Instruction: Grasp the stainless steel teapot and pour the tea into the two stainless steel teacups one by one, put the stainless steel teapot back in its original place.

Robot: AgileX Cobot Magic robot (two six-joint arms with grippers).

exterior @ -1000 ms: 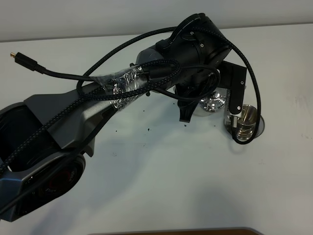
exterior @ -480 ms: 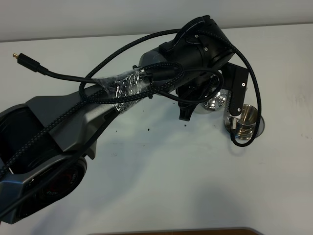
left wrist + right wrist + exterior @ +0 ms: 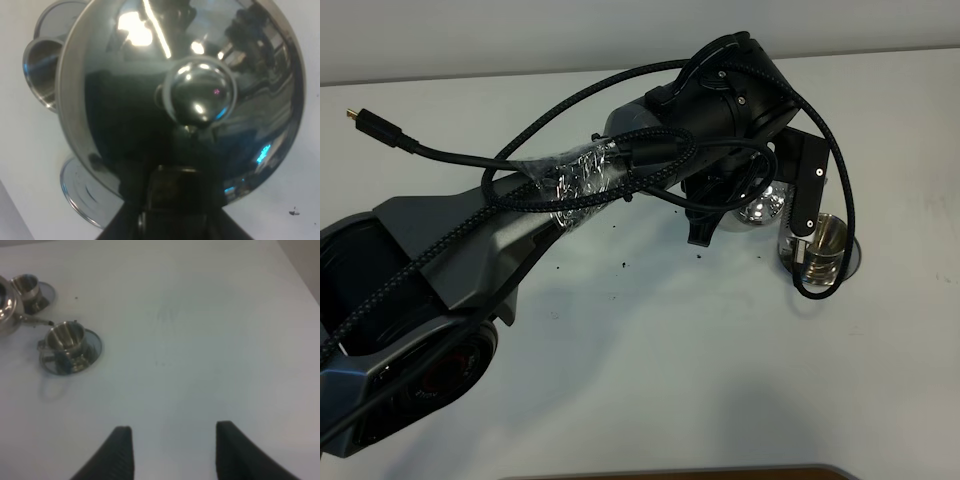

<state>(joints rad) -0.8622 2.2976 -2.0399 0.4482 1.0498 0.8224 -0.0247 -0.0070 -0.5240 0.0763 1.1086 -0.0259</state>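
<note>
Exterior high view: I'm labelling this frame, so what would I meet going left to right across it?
In order: loose cable plug → clear tape wrap on the left arm → stainless steel teapot → stainless steel teacup.

A white table [image 3: 720, 380] is stretching out under everything. Tiny dark specks [image 3: 623, 265] are lying scattered on it near the middle, and a brown strip [image 3: 670, 474] is peeking in at its near edge.
</note>
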